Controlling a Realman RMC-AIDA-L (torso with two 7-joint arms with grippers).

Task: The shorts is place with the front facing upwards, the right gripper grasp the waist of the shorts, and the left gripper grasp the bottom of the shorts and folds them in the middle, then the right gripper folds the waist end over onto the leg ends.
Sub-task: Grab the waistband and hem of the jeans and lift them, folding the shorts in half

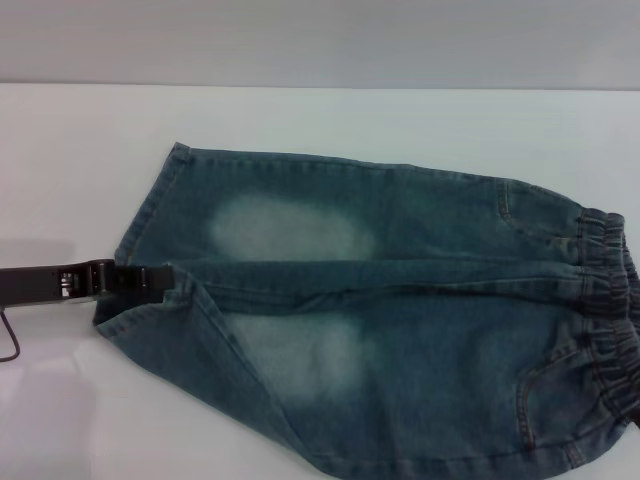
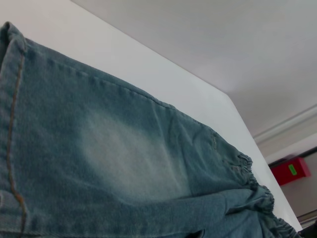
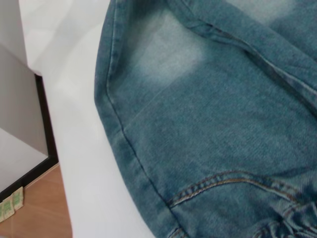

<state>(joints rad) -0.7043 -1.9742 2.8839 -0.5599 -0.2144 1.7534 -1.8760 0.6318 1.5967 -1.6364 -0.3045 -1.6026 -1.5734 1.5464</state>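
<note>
Here, at the near edge of the worktop (image 1: pixel 60 130): shorts (image 1: pixel 400 330) flat, front up, lying crosswise, near leg spilling towards the edge. Left hand (image 1: pixel 150 280) low at the leg hems (image 1: pixel 140 240), reaching in from the robot's left, tip touching the cloth right where the two legs meet; fingers closed on the denim, holding the hem. Judged step: left hand already holding a hem, right hand about to grip the waist for the lengthwise fold. Best done by pinching both layers of the waist squarely, not just a top wrinkle, then lifting in time with the other end. Farther right: waist (image 1: pixel 605 300), puckered, at the far right. Right hand not seen anywhere; its wrist camera only looks down close over a pocket seam (image 3: pixel 223 181) near the waist.
</note>
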